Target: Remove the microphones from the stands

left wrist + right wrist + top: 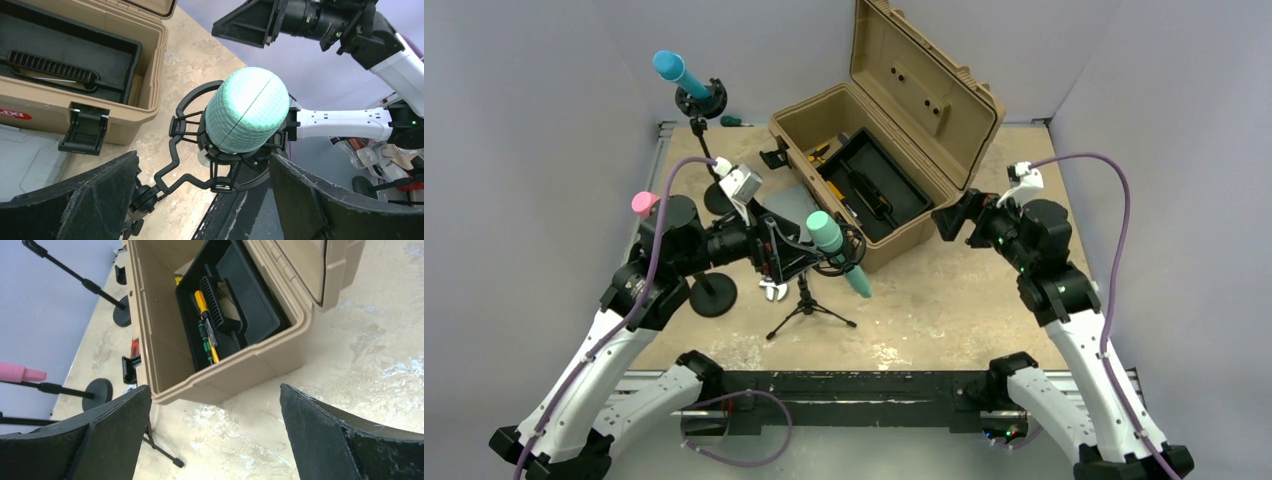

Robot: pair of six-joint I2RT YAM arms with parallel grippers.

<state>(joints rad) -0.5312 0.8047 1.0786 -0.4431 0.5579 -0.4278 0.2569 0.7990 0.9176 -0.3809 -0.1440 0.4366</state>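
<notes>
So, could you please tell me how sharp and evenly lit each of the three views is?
Top external: even, soft light, sharp, only faint shadows on the table. Left wrist: the mic mesh is crisp, the left end effector fingers dark and soft. Right wrist: the toolbox is sharp, the right end effector fingers near-black.

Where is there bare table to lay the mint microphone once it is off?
Bare table lies in front of the toolbox, between the tripod stand and the right arm. The left side is crowded: round-base stands and the left arm.
</notes>
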